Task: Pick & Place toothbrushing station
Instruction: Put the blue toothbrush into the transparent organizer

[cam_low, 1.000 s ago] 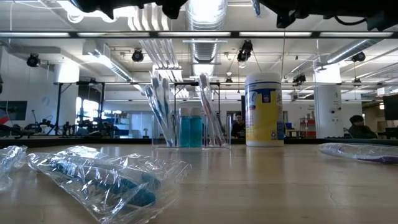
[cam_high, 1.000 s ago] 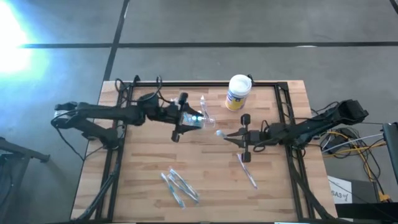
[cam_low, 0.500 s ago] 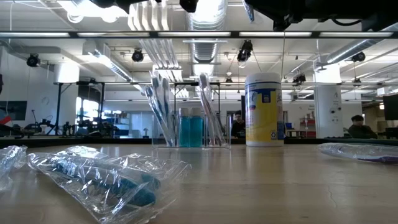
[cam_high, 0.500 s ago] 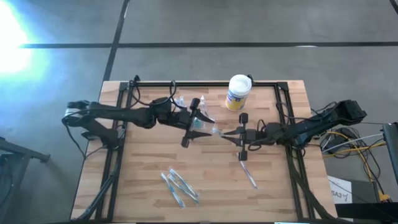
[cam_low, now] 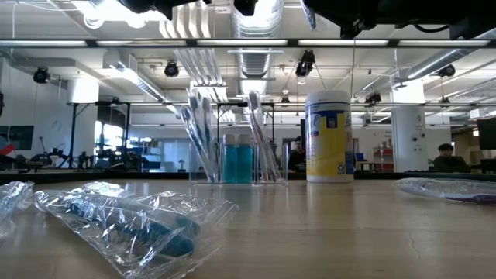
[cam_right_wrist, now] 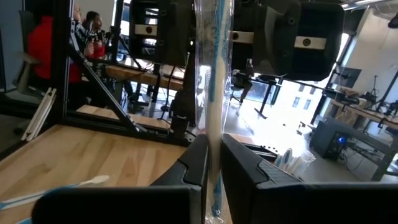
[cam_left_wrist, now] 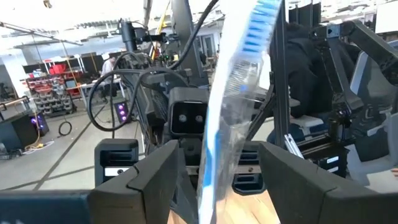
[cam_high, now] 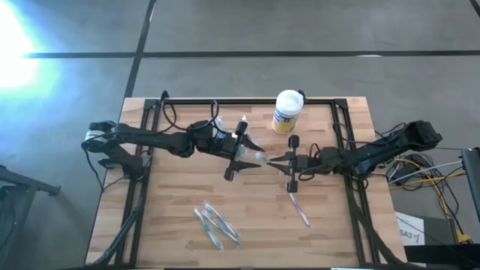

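My right gripper [cam_high: 271, 160] [cam_right_wrist: 212, 155] hovers over the middle of the table, shut on a plastic-wrapped toothbrush [cam_right_wrist: 211, 74] that stands upright. My left gripper [cam_high: 253, 152] [cam_left_wrist: 214, 168] faces it from the left. It is open, with one finger on either side of the same brush [cam_left_wrist: 230, 106] and a gap to each finger. The toothbrushing station [cam_low: 236, 159], a clear holder with brushes leaning in it, stands on the table left of the canister. In the high view my left arm covers it. My right gripper pinches the wrapped toothbrush between its two fingers [cam_right_wrist: 239, 165], on the lower part of the handle [cam_right_wrist: 213, 134]. The fingers come level from the table's right side and lie across the brush. The brush stands upright, bristle head [cam_left_wrist: 261, 25] up, lifted clear of the table.
A white canister with a yellow-blue label [cam_high: 287, 111] [cam_low: 329, 136] stands at the far side. Wrapped toothbrushes lie near the front [cam_high: 217, 225] [cam_low: 132, 221], and another lies at the right [cam_high: 298, 206] [cam_low: 449, 190]. A black rail [cam_high: 225, 100] frames the table.
My left gripper has gone toward the table's right edge, up to my right gripper, and stays open; its fingers now stand on either side of the upright brush.
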{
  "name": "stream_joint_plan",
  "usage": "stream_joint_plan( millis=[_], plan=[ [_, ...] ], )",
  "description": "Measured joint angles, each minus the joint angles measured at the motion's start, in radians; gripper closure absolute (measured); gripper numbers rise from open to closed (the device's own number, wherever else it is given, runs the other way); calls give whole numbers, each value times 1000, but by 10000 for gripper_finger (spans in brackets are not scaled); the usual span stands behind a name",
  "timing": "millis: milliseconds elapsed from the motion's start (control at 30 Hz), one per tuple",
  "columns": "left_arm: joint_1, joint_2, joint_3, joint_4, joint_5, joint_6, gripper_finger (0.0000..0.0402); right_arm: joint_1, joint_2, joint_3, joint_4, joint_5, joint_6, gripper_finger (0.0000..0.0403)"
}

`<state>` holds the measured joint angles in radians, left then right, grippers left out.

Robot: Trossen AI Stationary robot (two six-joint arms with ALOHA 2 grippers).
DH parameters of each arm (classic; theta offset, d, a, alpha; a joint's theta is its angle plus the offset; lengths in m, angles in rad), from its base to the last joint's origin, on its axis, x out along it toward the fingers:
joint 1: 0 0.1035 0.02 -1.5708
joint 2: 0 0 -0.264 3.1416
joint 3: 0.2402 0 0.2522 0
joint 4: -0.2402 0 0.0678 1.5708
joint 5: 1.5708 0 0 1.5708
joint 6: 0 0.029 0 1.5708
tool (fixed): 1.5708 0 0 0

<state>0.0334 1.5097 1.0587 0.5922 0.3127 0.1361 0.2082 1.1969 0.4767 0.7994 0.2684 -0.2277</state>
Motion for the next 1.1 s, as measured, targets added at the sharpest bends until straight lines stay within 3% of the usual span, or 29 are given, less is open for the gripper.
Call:
stream_joint_plan(
  millis=[1100],
  plan=[
    [-4, 47, 12, 73, -31, -17, 189, -20, 50, -2, 94, 22, -4, 376]
  ],
)
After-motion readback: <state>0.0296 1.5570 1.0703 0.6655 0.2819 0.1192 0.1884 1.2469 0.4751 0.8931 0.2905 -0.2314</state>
